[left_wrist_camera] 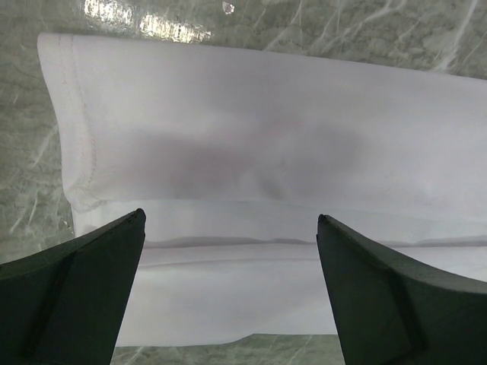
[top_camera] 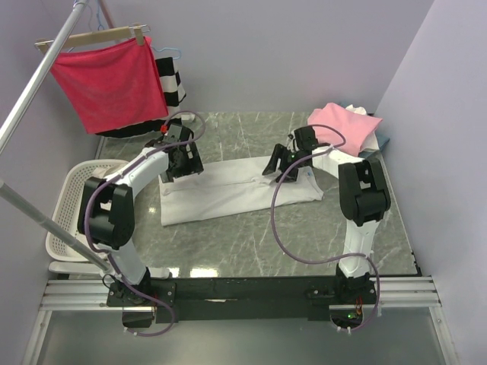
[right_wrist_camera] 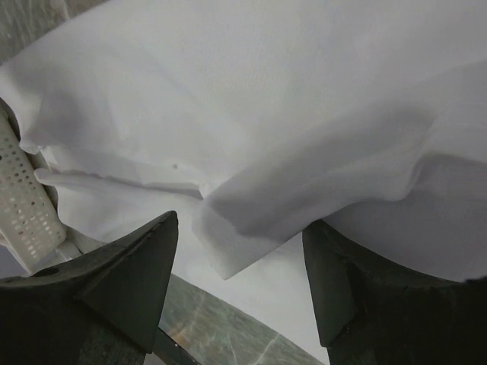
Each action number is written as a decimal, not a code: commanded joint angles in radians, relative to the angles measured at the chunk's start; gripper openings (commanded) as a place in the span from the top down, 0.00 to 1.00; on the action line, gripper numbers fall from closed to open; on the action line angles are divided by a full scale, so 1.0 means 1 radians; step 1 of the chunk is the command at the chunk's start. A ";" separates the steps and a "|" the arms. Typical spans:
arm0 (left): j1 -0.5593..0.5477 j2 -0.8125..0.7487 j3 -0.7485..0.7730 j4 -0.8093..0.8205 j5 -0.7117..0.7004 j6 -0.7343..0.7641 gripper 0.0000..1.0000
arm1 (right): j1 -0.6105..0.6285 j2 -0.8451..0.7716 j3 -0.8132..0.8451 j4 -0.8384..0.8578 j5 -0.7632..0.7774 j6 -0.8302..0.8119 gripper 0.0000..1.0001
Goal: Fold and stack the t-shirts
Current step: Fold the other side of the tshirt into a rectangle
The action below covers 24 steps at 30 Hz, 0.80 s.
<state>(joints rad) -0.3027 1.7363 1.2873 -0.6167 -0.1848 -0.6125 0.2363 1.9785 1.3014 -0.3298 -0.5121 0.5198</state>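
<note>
A white t-shirt [top_camera: 228, 194] lies folded into a long band across the middle of the marble table [top_camera: 251, 243]. My left gripper [top_camera: 181, 170] is over its far left end, open, with the hemmed end of the shirt [left_wrist_camera: 228, 144] spread below the jaws [left_wrist_camera: 230, 217]. My right gripper [top_camera: 278, 169] is over the shirt's far right part, open; a loose folded flap of the white cloth [right_wrist_camera: 304, 182] lies between its fingertips [right_wrist_camera: 240, 224] and drapes against the right finger [right_wrist_camera: 365, 289]. A pink t-shirt [top_camera: 341, 123] tops a pile at the back right, with white and blue-grey cloth under it.
A white perforated laundry basket [top_camera: 70, 205] stands at the table's left edge and shows in the right wrist view [right_wrist_camera: 23, 201]. A red cloth [top_camera: 110, 80] hangs clipped to a wooden hanger at back left, a black-and-white striped garment [top_camera: 172, 80] behind it. A metal rail [top_camera: 34, 84] slants across the left.
</note>
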 commanded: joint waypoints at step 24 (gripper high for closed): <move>-0.003 0.054 0.087 0.011 -0.031 0.048 0.00 | 0.031 0.056 0.306 -0.037 -0.019 -0.092 0.26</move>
<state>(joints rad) -0.3027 1.7966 1.3327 -0.6167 -0.2001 -0.5861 0.2577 2.1670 1.6733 -0.3527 -0.5598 0.4671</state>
